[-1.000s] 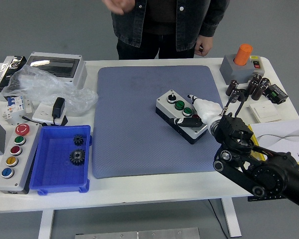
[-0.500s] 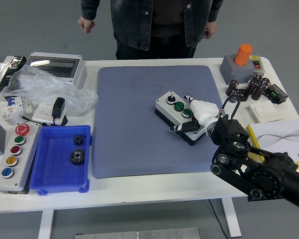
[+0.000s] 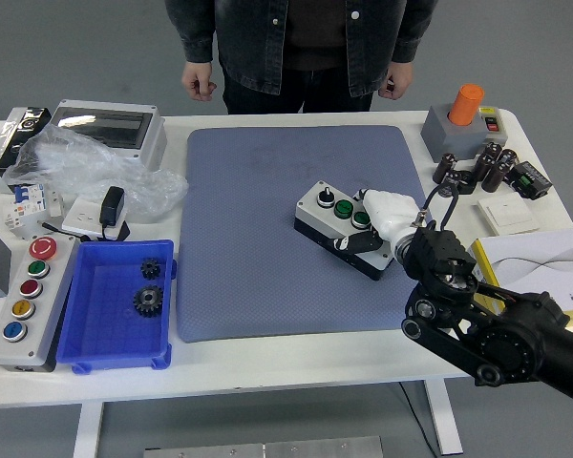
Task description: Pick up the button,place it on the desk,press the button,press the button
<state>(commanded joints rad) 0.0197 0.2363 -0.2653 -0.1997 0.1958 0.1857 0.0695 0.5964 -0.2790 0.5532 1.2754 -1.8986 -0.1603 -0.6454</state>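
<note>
Fingers [image 3: 355, 240] of the right hand [image 3: 382, 221] wrap the right end of the grey, black-based button box [image 3: 342, 223], clamped on it as it lies aslant on the blue-grey mat [image 3: 267, 191], right of centre. Its two green buttons [image 3: 352, 214] sit just left of the hand. Pressing well probably means loosening that hold and coming straight down with one fingertip, so the box doesn't skid.

mat [image 3: 258, 239]: grey-blue, fine dotted weave
button box [image 3: 336, 224]: grey top, black base, green btns
bin [image 3: 86, 315]: blue
right hand [image 3: 382, 219]: white
</note>
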